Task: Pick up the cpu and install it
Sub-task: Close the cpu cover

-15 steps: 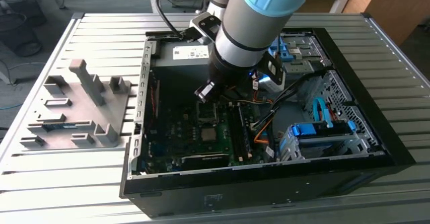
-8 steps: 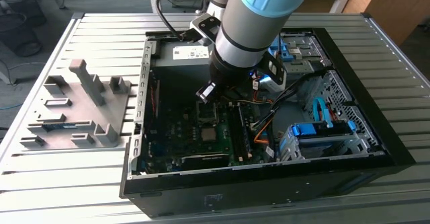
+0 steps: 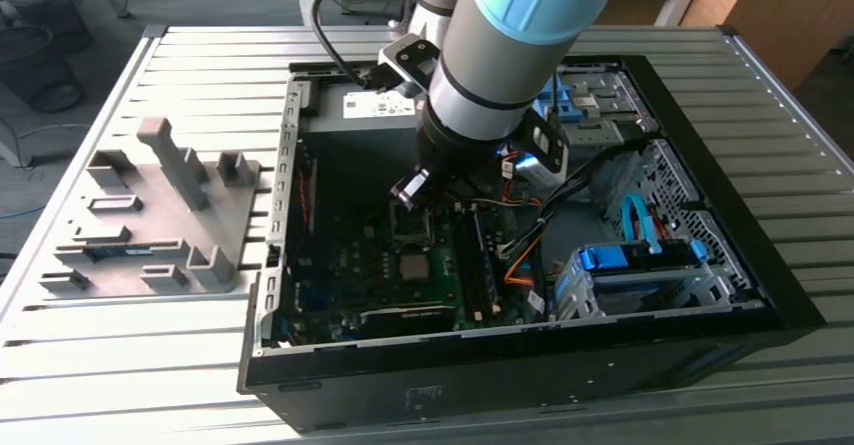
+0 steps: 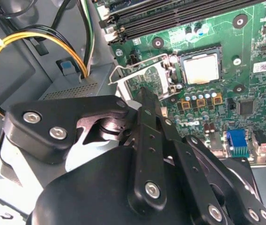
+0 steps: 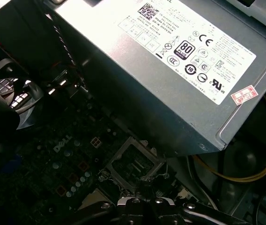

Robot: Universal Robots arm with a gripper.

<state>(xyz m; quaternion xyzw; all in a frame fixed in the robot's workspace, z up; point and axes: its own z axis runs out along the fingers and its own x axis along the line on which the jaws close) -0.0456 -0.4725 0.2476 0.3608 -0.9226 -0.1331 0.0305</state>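
Observation:
The cpu, a small square chip with a silver-grey top, lies flat in its socket on the green motherboard. In the exterior view the cpu shows low in the open PC case. The socket's metal load plate stands flipped open beside it, and the load plate also shows in the first wrist view. My gripper hangs just above that plate, apart from the chip, its fingers close together with nothing between them. In the exterior view my gripper sits inside the case above the board.
The big grey power-supply box with its white label looms close beside the gripper. Yellow and black cables run past it. Memory slots border the socket. A blue drive cage is at the exterior view's right, a grey parts stand at its left.

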